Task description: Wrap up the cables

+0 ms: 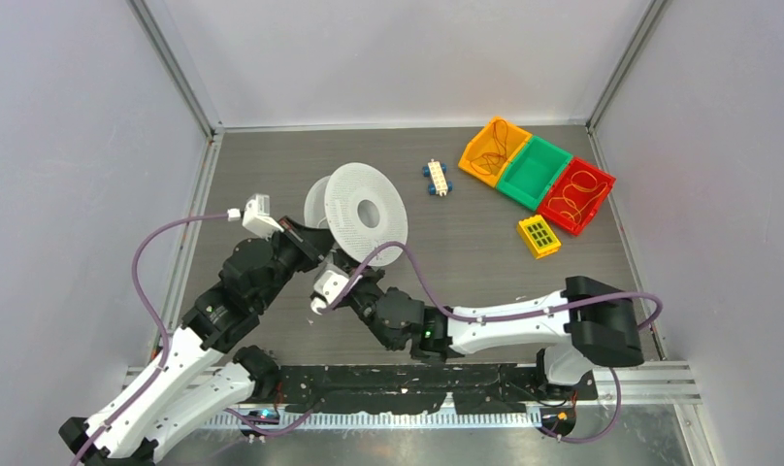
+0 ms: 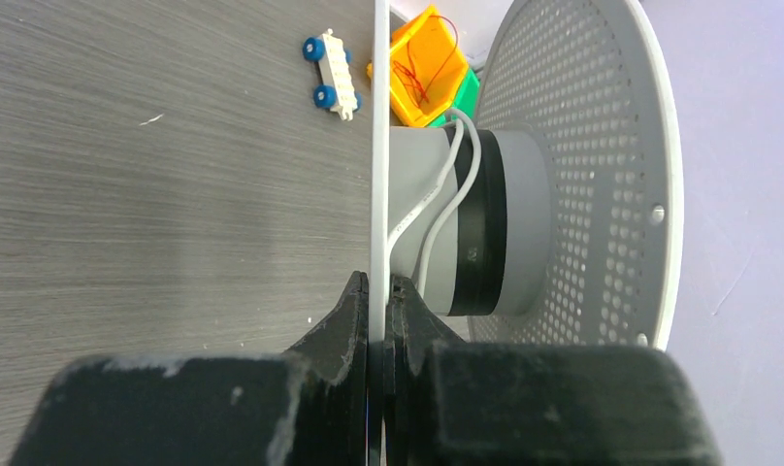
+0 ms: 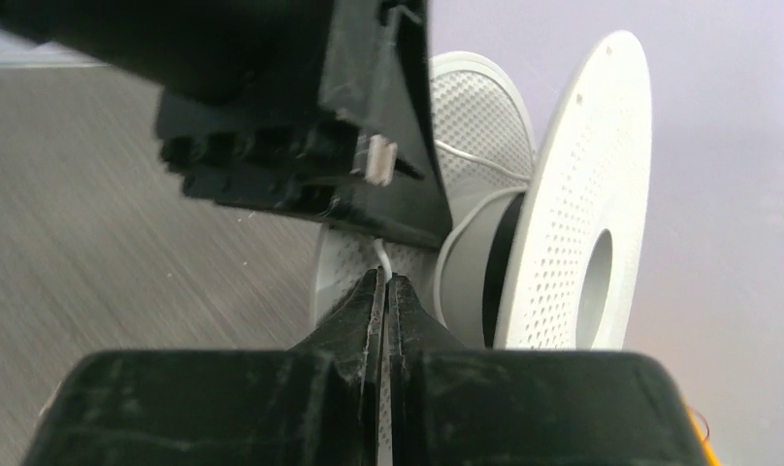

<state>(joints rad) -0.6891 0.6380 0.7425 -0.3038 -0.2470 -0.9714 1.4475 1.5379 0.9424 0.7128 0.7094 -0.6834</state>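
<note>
A white perforated spool (image 1: 364, 209) is held up in the air over the table. My left gripper (image 1: 317, 241) is shut on the rim of one spool flange (image 2: 378, 175), which runs between the jaws. The thin white cable (image 2: 444, 199) makes two turns over the grey hub (image 2: 519, 223), next to a black band. My right gripper (image 1: 343, 262) sits just below the spool and is shut on the cable (image 3: 380, 254), which rises from the fingertips toward the hub (image 3: 471, 262). The left gripper's black body (image 3: 291, 107) hangs right above my right jaws.
A white toy car with blue wheels (image 1: 437, 179) lies to the right of the spool. Orange (image 1: 493, 150), green (image 1: 534, 172) and red (image 1: 575, 194) bins sit at the back right, two of them with thin wire coils. A small yellow tray (image 1: 539, 236) lies in front of them.
</note>
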